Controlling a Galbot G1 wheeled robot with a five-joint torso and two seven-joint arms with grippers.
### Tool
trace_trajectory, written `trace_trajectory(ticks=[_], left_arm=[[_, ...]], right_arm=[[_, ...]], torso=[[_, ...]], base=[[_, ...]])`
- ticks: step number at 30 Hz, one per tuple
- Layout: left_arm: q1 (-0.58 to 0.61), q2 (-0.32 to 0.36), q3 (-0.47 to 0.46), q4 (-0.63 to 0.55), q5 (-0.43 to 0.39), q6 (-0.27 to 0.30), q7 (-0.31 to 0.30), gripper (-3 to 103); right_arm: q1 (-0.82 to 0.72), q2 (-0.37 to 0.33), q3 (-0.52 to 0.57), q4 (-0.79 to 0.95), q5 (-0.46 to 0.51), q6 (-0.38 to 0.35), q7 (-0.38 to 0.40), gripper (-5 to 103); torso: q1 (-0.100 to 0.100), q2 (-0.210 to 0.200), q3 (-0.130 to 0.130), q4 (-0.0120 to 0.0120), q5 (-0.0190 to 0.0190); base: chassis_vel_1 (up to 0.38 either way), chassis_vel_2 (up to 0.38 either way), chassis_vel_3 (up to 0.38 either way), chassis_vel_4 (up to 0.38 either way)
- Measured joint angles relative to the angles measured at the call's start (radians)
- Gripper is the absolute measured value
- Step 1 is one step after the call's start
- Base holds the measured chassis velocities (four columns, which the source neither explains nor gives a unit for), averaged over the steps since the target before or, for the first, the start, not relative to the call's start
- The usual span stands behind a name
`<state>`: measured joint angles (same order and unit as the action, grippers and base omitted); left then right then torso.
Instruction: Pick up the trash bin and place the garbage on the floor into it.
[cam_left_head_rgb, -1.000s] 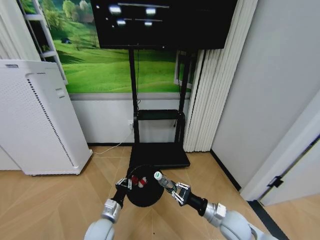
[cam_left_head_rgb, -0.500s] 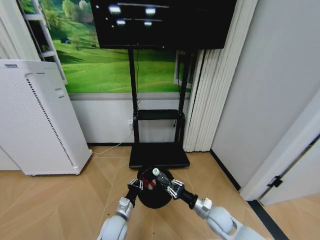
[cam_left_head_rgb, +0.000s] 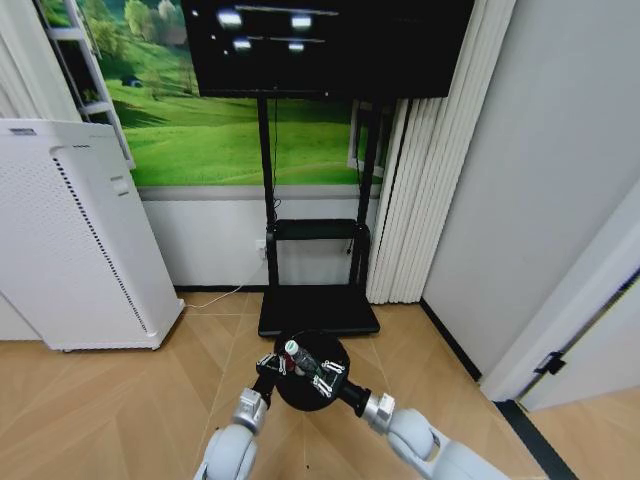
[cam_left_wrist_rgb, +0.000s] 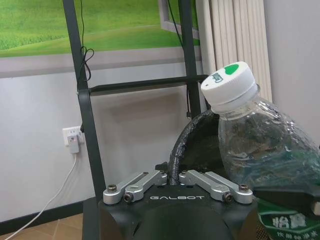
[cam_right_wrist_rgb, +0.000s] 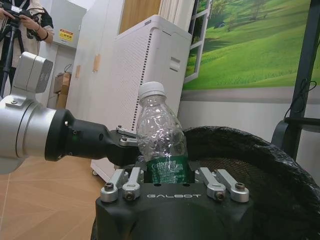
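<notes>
Moved since earlier: over the last second the right gripper (cam_left_head_rgb: 322, 372) has carried the bottle (cam_left_head_rgb: 296, 353) from the bin's 3 o'clock side inward until it stands over the opening; the bin and the left arm have shifted toward the 2 o'clock of the head view.
Right gripper: jaws opening around the lower body of the bottle (cam_right_wrist_rgb: 162, 141), around its green label, cap up. It holds the bottle upright above the mouth, probably so that letting go drops it straight in.
Left gripper: left gripper (cam_left_head_rgb: 268, 366) sits at the bin's 9 o'clock rim; in its wrist view the linkages (cam_left_wrist_rgb: 176, 186) fold in to meet at the mesh edge (cam_left_wrist_rgb: 186, 140), so the jaws look pinched shut on the rim. That grip seems meant to keep the bin steady and its mouth facing up.
Trash bin: black mesh trash bin (cam_left_head_rgb: 312, 375) at the 6 o'clock of the head view, between the two arms; whether it rests on the floor I cannot tell.
Other garbage: something red shows inside from here; the bottle and gripper cover part of the opening.
Surface: pale wood-plank floor (cam_left_head_rgb: 90, 400) in a herringbone pattern.
Room: white perforated appliance (cam_left_head_rgb: 70, 240) at 9 o'clock, screen on a black stand (cam_left_head_rgb: 318, 230) at 12 o'clock, white curtain (cam_left_head_rgb: 420, 190) toward 1 o'clock.
</notes>
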<state>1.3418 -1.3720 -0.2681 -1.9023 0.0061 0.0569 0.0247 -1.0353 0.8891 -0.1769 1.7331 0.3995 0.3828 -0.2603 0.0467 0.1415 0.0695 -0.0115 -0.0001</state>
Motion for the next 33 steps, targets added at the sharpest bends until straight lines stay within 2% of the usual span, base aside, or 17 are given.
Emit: trace_trajectory(ticks=[2, 3, 5, 6, 8, 9, 12, 14, 15, 21, 26, 28, 33], left_arm=[[-0.001, 0.001, -0.001, 0.001, -0.001, 0.0, 0.0, 5], [-0.001, 0.001, -0.001, 0.001, -0.001, 0.0, 0.0, 5], [-0.003, 0.001, 0.001, 0.002, -0.002, 0.0, 0.0, 5], [-0.003, 0.001, 0.001, 0.002, -0.002, 0.0, 0.0, 5], [-0.004, 0.0, 0.003, 0.002, -0.002, 0.0, 0.001, 5], [-0.004, 0.0, 0.003, 0.002, -0.002, 0.0, 0.001, 5], [-0.004, -0.001, 0.004, 0.002, -0.002, 0.0, 0.001, 5], [-0.004, 0.0, 0.003, 0.002, -0.002, -0.001, 0.001, 5], [-0.003, 0.0, 0.003, 0.001, -0.002, -0.001, 0.001, 5], [0.002, 0.002, -0.003, -0.004, -0.003, -0.001, 0.001, 5], [0.017, 0.007, -0.027, -0.011, -0.003, -0.007, 0.002, 5], [0.033, 0.016, -0.053, -0.023, -0.006, -0.011, 0.002, 5], [0.059, 0.026, -0.105, -0.048, -0.01, -0.017, 0.002, 5]], right_arm=[[-0.001, -0.003, 0.004, 0.0, 0.001, -0.005, -0.001, 50], [-0.001, -0.003, 0.004, 0.0, 0.001, -0.005, -0.001, 50], [-0.004, -0.008, 0.013, 0.003, 0.0, -0.006, -0.003, 61], [-0.004, -0.008, 0.013, 0.003, 0.0, -0.006, -0.003, 61], [-0.008, -0.01, 0.018, 0.004, -0.002, -0.007, -0.004, 71], [-0.008, -0.01, 0.018, 0.004, -0.002, -0.007, -0.004, 71], [-0.013, -0.011, 0.021, 0.005, -0.003, -0.007, -0.004, 88], [-0.014, -0.011, 0.021, 0.005, -0.003, -0.007, -0.004, 88], [-0.015, -0.011, 0.022, 0.005, -0.004, -0.007, -0.004, 97], [-0.018, -0.021, 0.042, 0.013, 0.007, -0.008, -0.004, 100], [-0.048, -0.06, 0.12, 0.05, 0.057, -0.016, 0.002, 100], [-0.077, -0.09, 0.171, 0.062, 0.074, -0.003, 0.031, 100], [-0.108, -0.11, 0.241, 0.059, 0.093, -0.001, 0.082, 100]], torso=[[0.0, 0.0, 0.0, 0.0001, 0.0], [0.0, 0.0, 0.0, 0.0001, 0.0], [0.0, 0.0, 0.0, 0.0001, 0.0], [0.0, 0.0, 0.0, 0.0001, 0.0], [0.0, 0.0, 0.0, 0.0, 0.0], [0.0, 0.0, 0.0, 0.0, 0.0], [0.0, 0.0, 0.0, 0.0001, 0.0001], [0.0, 0.0, 0.0, 0.0001, 0.0001], [0.0, 0.0, 0.0, 0.0, 0.0001], [0.0, 0.0, 0.0, 0.0001, 0.0002], [0.0, 0.0, 0.0, 0.0001, 0.0001], [0.0, 0.0, 0.0, 0.0, 0.0001], [0.0, 0.0, 0.0, 0.0004, 0.0003]], base=[[0.0, 0.0, 0.0, 0.0], [0.0, 0.0, 0.0, 0.0], [0.0, 0.0, 0.0, 0.0], [0.0, 0.0, 0.0, 0.0], [0.0, 0.0, 0.0, 0.0], [0.0, 0.0, 0.0, 0.0], [0.0, 0.0, 0.0, 0.0], [0.0, 0.0, 0.0, 0.0], [0.0, 0.0, 0.0, 0.0], [0.0, 0.0, 0.0, 0.0], [0.0, 0.0, 0.0, 0.0], [0.0, 0.0, 0.0, 0.0], [0.0, 0.0, 0.0, 0.0]])
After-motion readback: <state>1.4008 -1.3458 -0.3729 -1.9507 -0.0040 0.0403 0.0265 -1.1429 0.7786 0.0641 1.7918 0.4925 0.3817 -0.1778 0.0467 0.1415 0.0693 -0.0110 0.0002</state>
